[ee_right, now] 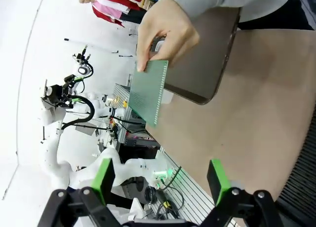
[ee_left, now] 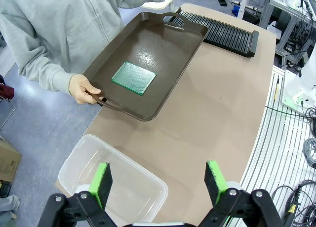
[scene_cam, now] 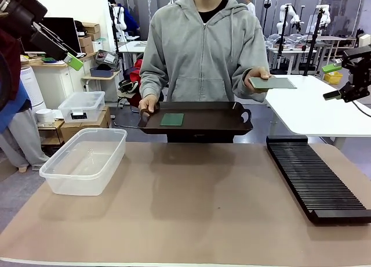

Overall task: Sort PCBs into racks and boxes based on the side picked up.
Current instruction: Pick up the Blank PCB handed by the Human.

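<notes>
A person in a grey hoodie holds a dark brown tray point(scene_cam: 220, 125) at the table's far edge by one handle. One green PCB point(scene_cam: 172, 119) point(ee_left: 134, 78) lies flat on it. The person's other hand point(ee_right: 165, 32) holds out a second PCB point(scene_cam: 272, 82) point(ee_right: 148, 91) by its edge, towards the right. My right gripper point(scene_cam: 331, 81) point(ee_right: 160, 177) hangs open in the air a little to the right of that board, apart from it. High at the left, my left gripper point(scene_cam: 68, 53) point(ee_left: 158, 182) is open above the clear box point(scene_cam: 84, 159) point(ee_left: 116, 187). The black rack point(scene_cam: 316, 177) point(ee_left: 222, 32) lies on the right.
The brown mat point(scene_cam: 197, 203) covers the table between box and rack. A white table point(scene_cam: 313, 110) stands behind the rack at the right. At the left, beyond the table, a small lidded clear box point(scene_cam: 81, 106) rests on cardboard.
</notes>
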Controlling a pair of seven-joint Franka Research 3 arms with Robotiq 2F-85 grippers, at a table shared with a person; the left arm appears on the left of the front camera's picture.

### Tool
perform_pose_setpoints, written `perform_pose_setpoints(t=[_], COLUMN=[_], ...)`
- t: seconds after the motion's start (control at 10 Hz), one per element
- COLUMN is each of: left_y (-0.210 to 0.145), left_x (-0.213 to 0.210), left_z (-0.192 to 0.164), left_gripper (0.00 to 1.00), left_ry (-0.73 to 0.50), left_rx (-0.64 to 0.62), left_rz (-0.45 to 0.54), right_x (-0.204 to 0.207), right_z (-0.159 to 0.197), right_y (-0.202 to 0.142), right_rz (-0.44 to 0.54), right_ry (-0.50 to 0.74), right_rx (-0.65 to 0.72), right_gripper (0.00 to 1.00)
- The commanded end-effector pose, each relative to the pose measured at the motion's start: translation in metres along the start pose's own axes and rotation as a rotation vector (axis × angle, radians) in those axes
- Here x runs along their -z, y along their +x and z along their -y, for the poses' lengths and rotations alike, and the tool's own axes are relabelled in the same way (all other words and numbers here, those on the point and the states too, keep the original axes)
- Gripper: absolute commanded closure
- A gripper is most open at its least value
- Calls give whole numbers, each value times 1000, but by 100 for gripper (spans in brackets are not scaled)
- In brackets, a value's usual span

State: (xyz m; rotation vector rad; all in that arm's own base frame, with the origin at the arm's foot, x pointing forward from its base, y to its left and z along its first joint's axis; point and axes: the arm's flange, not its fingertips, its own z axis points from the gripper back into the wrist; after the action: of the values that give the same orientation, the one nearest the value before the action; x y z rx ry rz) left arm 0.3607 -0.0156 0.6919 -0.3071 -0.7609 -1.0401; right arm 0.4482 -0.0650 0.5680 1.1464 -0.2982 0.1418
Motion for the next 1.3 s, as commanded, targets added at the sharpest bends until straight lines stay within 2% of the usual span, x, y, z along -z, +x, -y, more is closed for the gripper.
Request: perform_pose_setpoints(t=[0.0,0.2,0.3,0.4,0.6,0.9,1.2], left_y=[-1,-1,-1,-1,-1,-1,-1], left_x=[1,1,1,1,1,1,1], left_z=[0,0,0,0,0,0,0], left_gripper=[0,0,0,0,0,0,0], left_ry=[4,4,4,4,4,4,4], left_rx=[2,2,2,2,2,2,2], left_rz=[3,3,3,3,3,3,3], right_x=[-8,-3,4,15,33,65,84], right_z=[-1,0,12,23,36,45,46], right_y=[0,-1,14,31,59,81,85], right_rz=[-3,2,-57,-118,-147,-184,-212], right_ry=[7,-2,128,243,363,394,404], right_rx=[15,3,107,144,233,223,186], right_gripper=[0,0,0,0,0,0,0])
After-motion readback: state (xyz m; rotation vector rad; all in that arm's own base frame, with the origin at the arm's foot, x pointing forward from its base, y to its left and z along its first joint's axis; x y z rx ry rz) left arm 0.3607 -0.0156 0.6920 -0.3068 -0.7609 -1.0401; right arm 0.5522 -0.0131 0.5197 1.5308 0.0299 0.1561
